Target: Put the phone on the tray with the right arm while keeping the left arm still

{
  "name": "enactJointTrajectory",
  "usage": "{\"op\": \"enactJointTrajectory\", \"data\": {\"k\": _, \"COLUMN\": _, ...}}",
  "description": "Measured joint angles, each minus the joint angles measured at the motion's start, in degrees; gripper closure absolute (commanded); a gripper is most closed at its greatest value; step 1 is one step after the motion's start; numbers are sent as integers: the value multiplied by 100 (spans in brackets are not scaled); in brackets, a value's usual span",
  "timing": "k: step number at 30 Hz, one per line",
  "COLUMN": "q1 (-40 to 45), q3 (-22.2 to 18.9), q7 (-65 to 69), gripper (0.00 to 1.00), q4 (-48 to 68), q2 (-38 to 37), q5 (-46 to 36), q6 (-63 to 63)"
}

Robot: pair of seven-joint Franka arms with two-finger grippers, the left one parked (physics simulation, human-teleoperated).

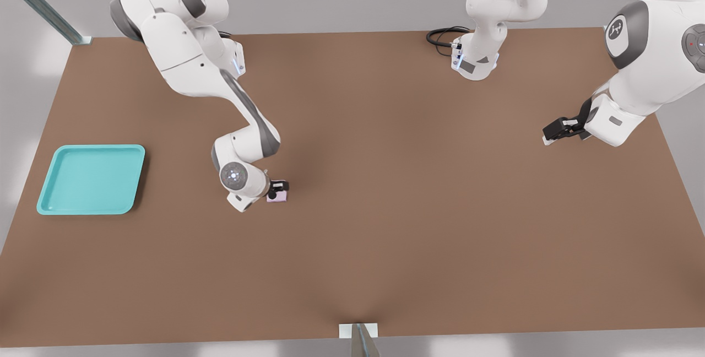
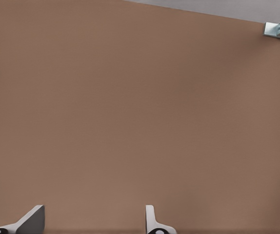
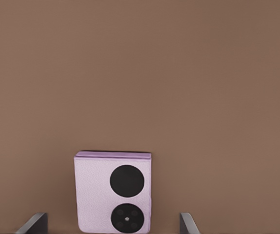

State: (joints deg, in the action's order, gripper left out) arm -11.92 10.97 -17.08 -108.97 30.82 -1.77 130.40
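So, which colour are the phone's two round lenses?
Black, on the pale pink phone; the right wrist view shows it best.

Your hand [image 1: 280, 187] is sitting open astride the phone [image 1: 277, 196], fingers clear on both sides, with bare surface [image 1: 182, 180] lying between it and the tray [image 1: 91, 179].

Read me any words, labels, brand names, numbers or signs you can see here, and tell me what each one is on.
No readable words or numbers anywhere.
White logo on the left arm's grey disc: a symbol, not letters.
Phone: plain pink, two black lenses, no brand text.
Tray: plain turquoise.
Right arm's claw, open around the phone on the table: unmarked.
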Motion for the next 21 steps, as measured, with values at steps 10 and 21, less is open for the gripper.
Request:
{"op": "enactJointTrajectory", "data": {"k": 10, "q1": 110, "q3": 9, "q7": 794, "gripper": 0, "q4": -31, "q2": 275, "q5": -353, "q6": 349}}
{"op": "enactJointTrajectory", "data": {"k": 21, "q1": 46, "q3": 26, "q7": 1126, "gripper": 0, "q4": -74, "q2": 381, "q5": -558, "q6": 581}}
